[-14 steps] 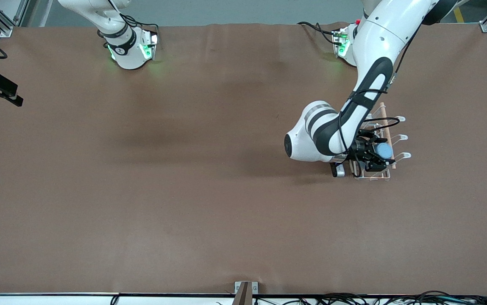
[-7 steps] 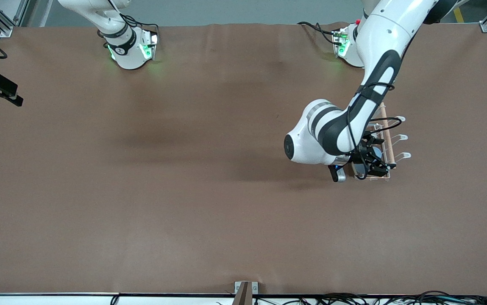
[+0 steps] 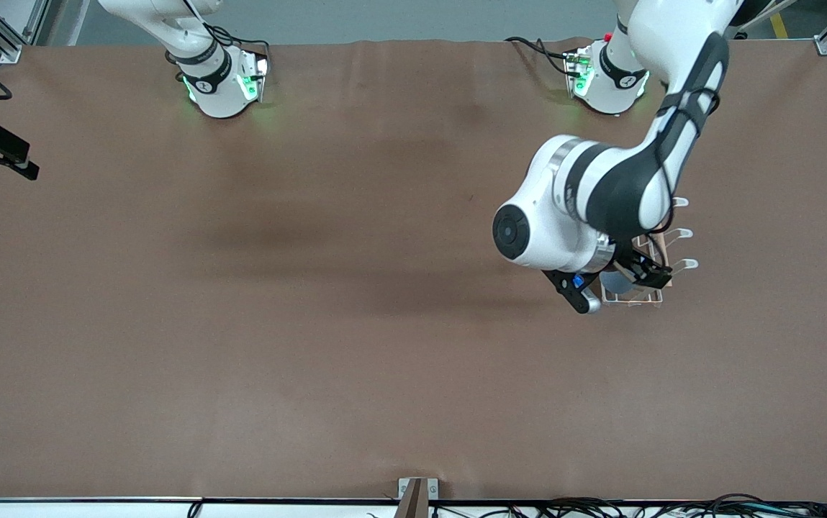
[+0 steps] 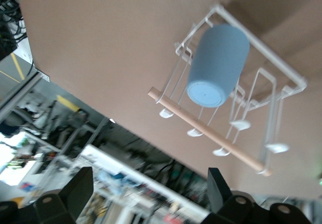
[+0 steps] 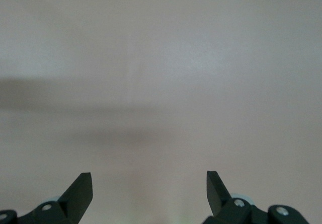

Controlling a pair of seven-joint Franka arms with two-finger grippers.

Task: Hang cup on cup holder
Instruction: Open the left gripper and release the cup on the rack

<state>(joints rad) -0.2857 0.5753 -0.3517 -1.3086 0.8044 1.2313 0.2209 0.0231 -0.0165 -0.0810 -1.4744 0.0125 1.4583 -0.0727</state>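
Cup (image 4: 218, 65), light blue and handleless, sits mouth-down on one of the slanting pegs of the cup holder (image 4: 274, 72), toward the left arm's end of the table. Front view: the white wire rack (image 3: 633, 295) is largely covered by the left arm's wrist, and only a sliver of blue (image 3: 613, 282) shows at its edge nearer the camera; three loop-tipped pegs project clear of the arm. The left gripper (image 3: 643, 272) hangs over the rack, and its finger state cannot be read from this angle. The right arm waits at its base, its gripper at the left edge of this view. Left wrist view: the cup rests alone on its peg with its closed base facing the camera, just beside the wooden rod (image 4: 209, 132); the remaining pegs carry nothing. The left gripper's fingers (image 4: 80, 188) are spread wide at the frame's lower edge with nothing between them, well clear of the cup. Right wrist view: the right gripper (image 5: 149, 183) shows its fingers spread apart over bare table (image 5: 161, 73), empty. Judgement: the hanging itself appears done and the step in hand is release and retreat. The next move calls for the left arm to draw away without brushing the rod or pegs, since a knock could tip the light rack or dislodge the cup.
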